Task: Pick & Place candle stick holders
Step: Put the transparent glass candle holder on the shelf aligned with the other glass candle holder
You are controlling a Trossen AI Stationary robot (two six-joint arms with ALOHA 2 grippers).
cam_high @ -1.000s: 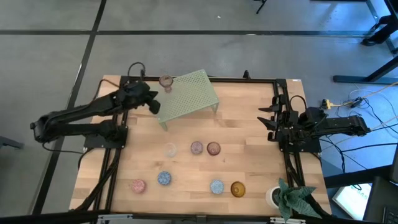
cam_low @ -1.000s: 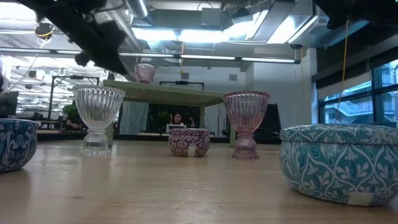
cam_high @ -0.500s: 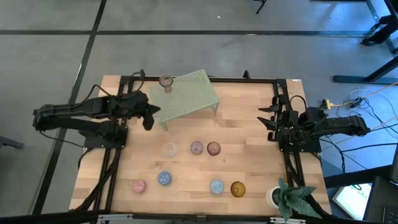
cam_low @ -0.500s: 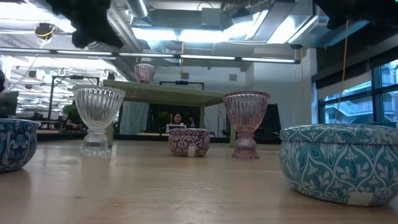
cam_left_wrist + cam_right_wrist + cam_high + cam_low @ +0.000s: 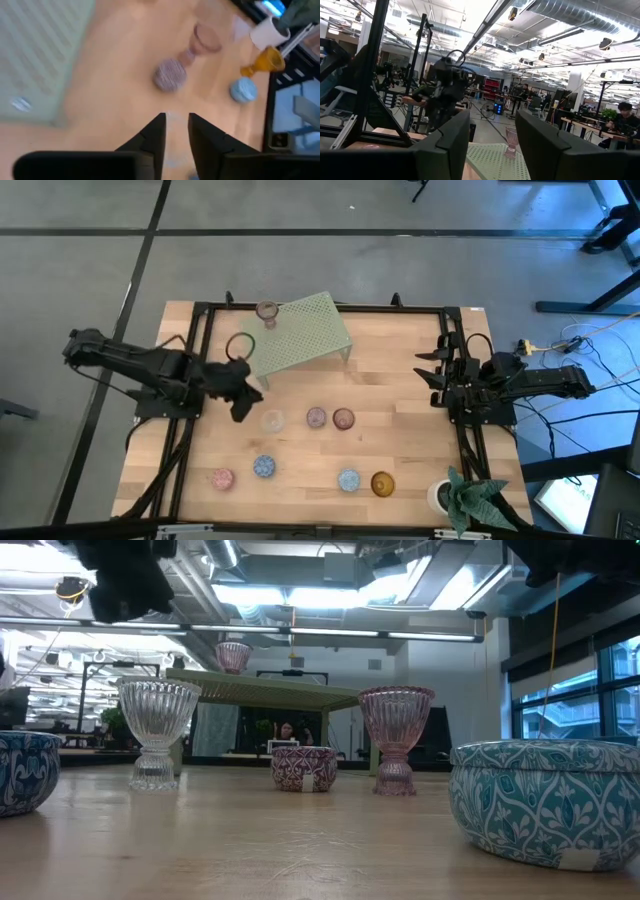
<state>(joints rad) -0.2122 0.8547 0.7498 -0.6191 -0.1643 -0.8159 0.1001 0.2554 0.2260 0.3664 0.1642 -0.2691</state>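
Beside the green rack point(image 5: 302, 338) on the tabletop point(image 5: 390, 395), we see our left claw point(image 5: 240, 402) hovering empty, fingers slightly parted, just beside the clear holder point(image 5: 273, 420). One pink holder point(image 5: 266, 311) stands on the rack's corner. Our right claw point(image 5: 432, 375) waits parted at the right edge.

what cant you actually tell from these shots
- Clear holder: in the left wrist view, motion blur and the left gripper fingers hide it.
- Left gripper in the low view: only a dark blurred mass, cut off by the top edge.
- Amber holder: absent from the low view.
- Green rack: bottom edge and right gripper fingers cut it off in the right wrist view.
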